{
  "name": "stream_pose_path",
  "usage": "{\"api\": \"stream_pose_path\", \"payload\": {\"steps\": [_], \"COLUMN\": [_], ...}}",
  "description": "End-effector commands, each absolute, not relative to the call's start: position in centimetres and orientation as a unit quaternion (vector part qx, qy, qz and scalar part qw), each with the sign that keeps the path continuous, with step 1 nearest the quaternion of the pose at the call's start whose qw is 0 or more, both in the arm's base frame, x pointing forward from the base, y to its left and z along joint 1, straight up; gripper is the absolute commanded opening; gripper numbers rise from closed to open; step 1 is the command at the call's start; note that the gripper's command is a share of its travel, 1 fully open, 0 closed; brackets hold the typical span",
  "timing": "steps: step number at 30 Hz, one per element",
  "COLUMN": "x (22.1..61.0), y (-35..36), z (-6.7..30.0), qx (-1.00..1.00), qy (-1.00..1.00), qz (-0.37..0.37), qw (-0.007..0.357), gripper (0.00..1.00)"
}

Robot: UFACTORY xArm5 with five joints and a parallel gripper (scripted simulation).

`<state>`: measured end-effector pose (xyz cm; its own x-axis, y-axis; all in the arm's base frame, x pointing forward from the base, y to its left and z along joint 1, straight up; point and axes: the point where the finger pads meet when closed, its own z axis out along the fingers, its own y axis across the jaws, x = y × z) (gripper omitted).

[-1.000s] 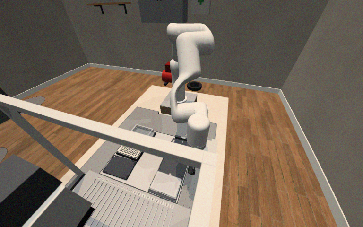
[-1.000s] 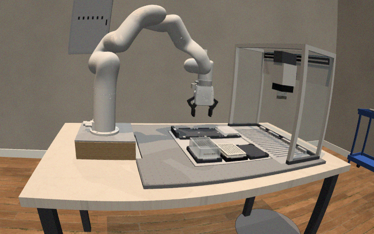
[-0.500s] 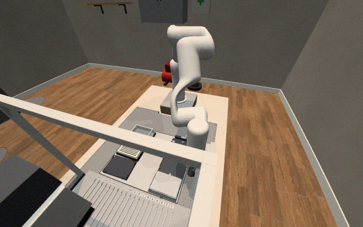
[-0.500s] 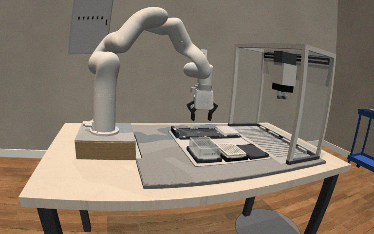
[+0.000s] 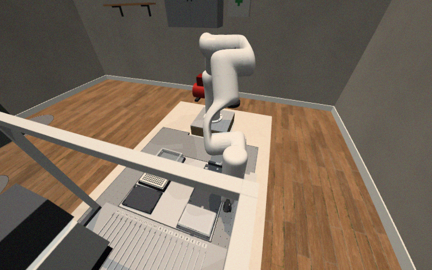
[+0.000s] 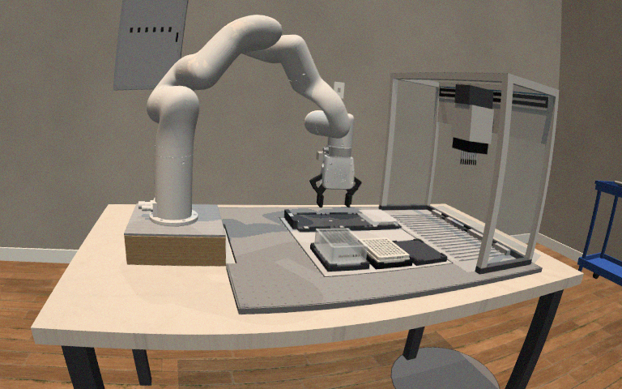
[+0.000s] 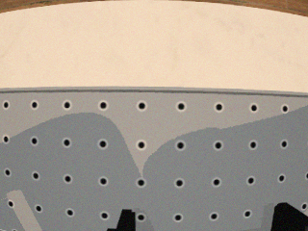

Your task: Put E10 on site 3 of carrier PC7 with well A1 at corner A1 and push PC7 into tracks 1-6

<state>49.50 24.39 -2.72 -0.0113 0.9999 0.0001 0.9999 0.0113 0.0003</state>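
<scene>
While tool (image 6: 334,199) gapes empty | flat black PC7 (image 6: 330,220) alongside (white E10 (image 6: 377,215) aboard)

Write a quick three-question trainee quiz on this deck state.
1. True or false: the fingers are closed on a plate.
2. Which nest holds no plate? A) S1 B) S2 C) S3
3. What sits on the carrier at its end nearest the rails?

Key:
1. False. The fingers are spread wide and hold nothing. They hang over the bare deck beside the carrier.
2. C.
3. A white plate.
</scene>
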Motion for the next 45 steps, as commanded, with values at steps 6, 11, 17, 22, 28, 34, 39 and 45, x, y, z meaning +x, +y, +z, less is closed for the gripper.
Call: {"api": "stream_pose_path", "payload": {"steps": [6, 11, 17, 22, 28, 34, 39, 45], "x": [49.7, 49.7, 49.7, 49.7, 49.7, 49.7, 49.7, 49.7], "y": [24.5, 24.5, 24.5, 24.5, 24.5, 24.5, 24.5, 24.5], "z": [-2.6, -2.8, -3.2, -3.5, -3.8, -4.2, -4.5, -4.6], "qx": [0.703, 0.703, 0.703, 0.703, 0.703, 0.703, 0.703, 0.703], "qy": [0.711, 0.711, 0.711, 0.711, 0.711, 0.711, 0.711, 0.711], "qz": [0.003, 0.003, 0.003, 0.003, 0.003, 0.003, 0.003, 0.003], "qw": [0.001, 0.001, 0.001, 0.001, 0.001, 0.001, 0.001, 0.001], "gripper": [1.0, 1.0, 1.0, 1.0, 1.0, 1.0, 1.0, 1.0]}}
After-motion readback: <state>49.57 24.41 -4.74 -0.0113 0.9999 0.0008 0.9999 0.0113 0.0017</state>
